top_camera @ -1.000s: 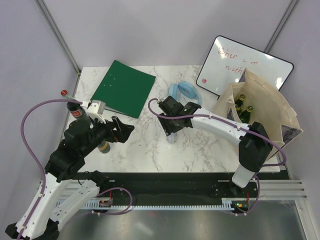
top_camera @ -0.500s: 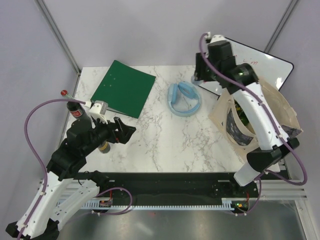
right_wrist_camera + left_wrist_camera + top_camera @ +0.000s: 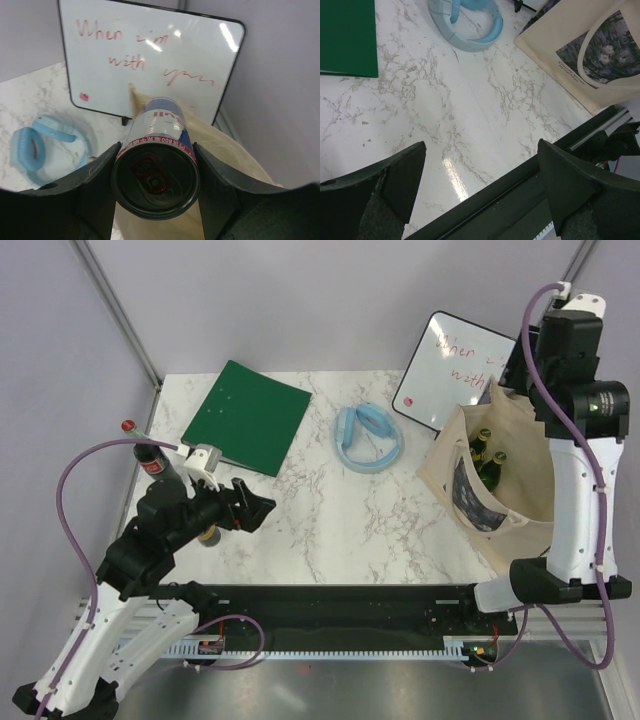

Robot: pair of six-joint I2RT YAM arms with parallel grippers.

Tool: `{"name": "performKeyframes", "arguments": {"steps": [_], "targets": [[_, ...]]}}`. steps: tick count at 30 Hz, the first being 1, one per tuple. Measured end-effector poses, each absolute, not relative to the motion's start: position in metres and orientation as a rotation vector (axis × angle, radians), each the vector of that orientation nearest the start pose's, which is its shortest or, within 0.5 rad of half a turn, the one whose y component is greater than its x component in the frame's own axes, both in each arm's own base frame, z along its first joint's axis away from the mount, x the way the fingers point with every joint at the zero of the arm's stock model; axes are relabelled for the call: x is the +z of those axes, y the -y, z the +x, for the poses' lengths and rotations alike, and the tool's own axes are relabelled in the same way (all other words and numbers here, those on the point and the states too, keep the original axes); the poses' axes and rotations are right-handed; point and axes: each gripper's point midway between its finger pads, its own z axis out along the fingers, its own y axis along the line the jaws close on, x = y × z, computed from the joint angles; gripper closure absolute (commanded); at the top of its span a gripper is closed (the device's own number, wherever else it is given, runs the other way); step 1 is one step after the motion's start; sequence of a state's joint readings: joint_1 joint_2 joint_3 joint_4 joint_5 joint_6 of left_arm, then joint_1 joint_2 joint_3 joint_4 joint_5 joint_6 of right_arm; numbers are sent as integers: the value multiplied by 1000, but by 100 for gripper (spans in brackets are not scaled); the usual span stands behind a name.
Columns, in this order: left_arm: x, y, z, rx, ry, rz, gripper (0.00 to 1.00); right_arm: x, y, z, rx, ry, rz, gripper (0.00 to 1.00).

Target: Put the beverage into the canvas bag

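Change from half a second earlier: the right arm, then over the rear of the marble table and covering part of the whiteboard, has swung to the far right and stands raised above the canvas bag. The whiteboard is still partly hidden, and the left arm is almost unchanged. Right gripper: closed on the beverage can, one finger against each side, the pull-tab top facing the wrist camera. The can is held in the air above the bag's far rim — not inside the bag. Only the right wrist view shows the can; the top view does not. Left gripper: jaws spread wide, nothing between them, above bare table near the front edge. The top view shows two green bottles standing in the bag. The left wrist view shows instead the bag's printed patch — a water-lily picture with a line of text too small to read. Can label: blue and silver, red letters ending "ull"; the rim print is too fine to read. Whiteboard, red marker: "When i'm with", then an illegible scrawl. A light-blue headset and a green folder lie on the table.
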State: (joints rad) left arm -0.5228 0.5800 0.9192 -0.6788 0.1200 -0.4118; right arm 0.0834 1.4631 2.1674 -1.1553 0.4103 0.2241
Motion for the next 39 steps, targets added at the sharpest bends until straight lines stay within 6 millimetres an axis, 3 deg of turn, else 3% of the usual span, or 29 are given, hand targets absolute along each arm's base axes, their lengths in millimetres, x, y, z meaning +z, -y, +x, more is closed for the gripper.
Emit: {"name": "performKeyframes", "arguments": {"steps": [3, 6, 12, 15, 28, 39], "targets": [[276, 149, 178, -748, -1974, 204, 0, 444, 57, 319, -293, -1927, 453, 100], [274, 150, 177, -754, -1978, 207, 0, 435, 65, 300, -328, -1946, 488, 100], [269, 154, 174, -783, -1995, 223, 0, 368, 70, 278, -379, -2127, 552, 100], [270, 156, 172, -799, -1995, 234, 0, 342, 77, 275, -411, -2195, 592, 100], [270, 158, 172, -804, -1996, 239, 0, 273, 121, 279, -449, -2264, 785, 100], [268, 158, 174, -802, -2004, 239, 0, 190, 125, 288, -315, -2379, 865, 100]]}}
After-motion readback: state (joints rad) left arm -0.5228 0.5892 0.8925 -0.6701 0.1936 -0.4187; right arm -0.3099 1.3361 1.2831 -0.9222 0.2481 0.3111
